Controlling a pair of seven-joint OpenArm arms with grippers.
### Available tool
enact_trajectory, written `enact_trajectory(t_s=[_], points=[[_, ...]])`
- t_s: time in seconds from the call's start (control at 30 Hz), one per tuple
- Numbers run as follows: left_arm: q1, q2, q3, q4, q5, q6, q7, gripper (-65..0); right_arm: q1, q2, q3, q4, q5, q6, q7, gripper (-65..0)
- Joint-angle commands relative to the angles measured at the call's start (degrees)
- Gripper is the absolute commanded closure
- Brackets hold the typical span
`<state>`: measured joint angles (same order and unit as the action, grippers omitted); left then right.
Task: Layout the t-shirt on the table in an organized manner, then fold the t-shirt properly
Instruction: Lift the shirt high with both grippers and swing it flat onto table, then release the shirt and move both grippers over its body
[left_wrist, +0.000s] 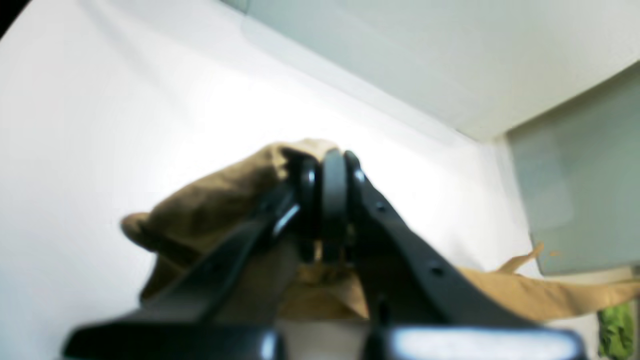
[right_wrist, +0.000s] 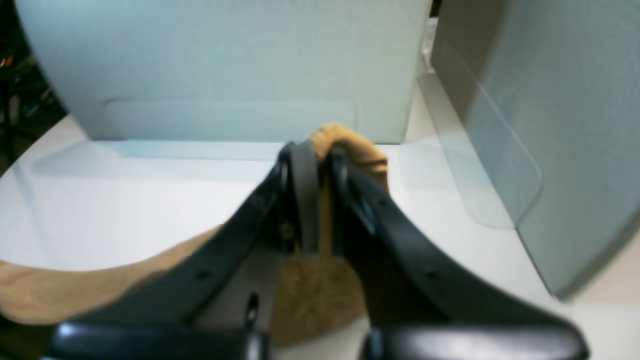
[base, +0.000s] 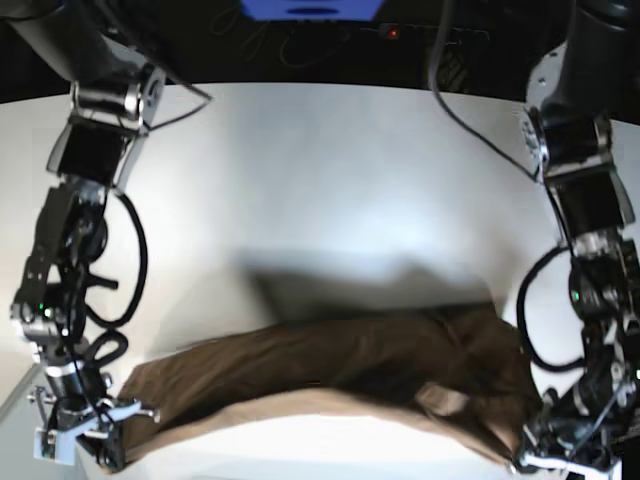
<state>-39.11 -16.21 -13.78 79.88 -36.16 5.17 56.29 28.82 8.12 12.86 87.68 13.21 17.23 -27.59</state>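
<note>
Base view, lower left of frame: my right claw (base: 100, 440) is clenched on one end of the plain medium-brown, wrinkled cloth t-shirt (base: 330, 375). From there the shirt runs as one long sagging band across the bottom of the frame, its long axis left to right, over the large smooth white matte tabletop (base: 330, 170). Lower right: my left claw (base: 550, 455) is clenched on the other end. Each arm owns one end. I judge the spread should go along that axis, claws apart.
</note>
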Motion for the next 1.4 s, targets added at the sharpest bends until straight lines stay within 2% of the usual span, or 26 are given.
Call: enact_trajectory(t_s=[0.0,0.07,0.2,0.3,0.37,0.43,0.6,0.83,0.93,1.03,1.17,1.23,1.37], points=[[-6.1,-0.4,0.6,-1.2,-0.7,-0.2,-1.8,0.0,4.5,1.3,0.2,-0.7,0.7,0.2,3.7,0.0],[-12.7,-0.1,2.6,-5.5,-0.7,-0.2,-3.3,0.0,9.2,2.3,0.4,-4.2,0.7,0.2,5.2,0.0],[-20.6,-0.1,5.6,-8.5,-0.8,-0.2,-5.4,0.0,16.1,5.0,0.5,-7.0,0.5,0.2,6.1,0.0],[-22.1,-0.1,5.5,-8.4,-1.3,-0.2,-5.0,0.0,16.5,6.1,0.6,-6.7,0.5,0.2,6.0,0.0],[-21.5,-0.5,5.4,-6.5,-1.3,-0.2,-3.9,0.0,13.0,6.2,1.3,-4.9,0.8,0.2,6.0,0.0],[-18.3,-0.6,5.3,-4.1,-1.3,-0.2,-1.9,0.0,7.8,6.0,2.9,-2.4,1.0,0.2,6.1,0.0],[-5.6,-0.6,5.1,4.6,-1.2,-0.2,0.5,0.0,-6.0,2.2,5.2,3.7,1.2,0.2,8.3,0.0],[19.8,-0.2,-4.5,14.9,-1.4,-0.2,0.8,0.0,-24.5,0.0,4.9,6.7,1.1,0.2,13.5,0.0],[31.0,-0.1,-7.8,19.9,-2.9,-0.2,0.3,0.0,-29.2,0.0,5.1,4.8,1.1,0.2,15.2,0.0],[37.8,-0.1,-9.8,20.1,-4.4,-0.2,0.3,0.0,-31.5,0.2,5.1,1.9,1.1,0.2,15.4,0.0],[43.2,0.3,-9.7,18.7,-4.5,-0.2,0.3,0.0,-34.1,0.5,5.0,-0.5,0.9,0.3,15.2,0.0],[44.4,0.9,-9.7,19.0,-4.5,-0.2,0.8,0.0,-35.1,1.9,5.1,-0.3,1.0,0.3,14.8,-0.3],[48.2,1.1,-9.7,23.1,-4.6,-0.2,0.8,0.0,-38.0,2.5,5.2,1.2,1.0,0.3,14.8,-12.3]])
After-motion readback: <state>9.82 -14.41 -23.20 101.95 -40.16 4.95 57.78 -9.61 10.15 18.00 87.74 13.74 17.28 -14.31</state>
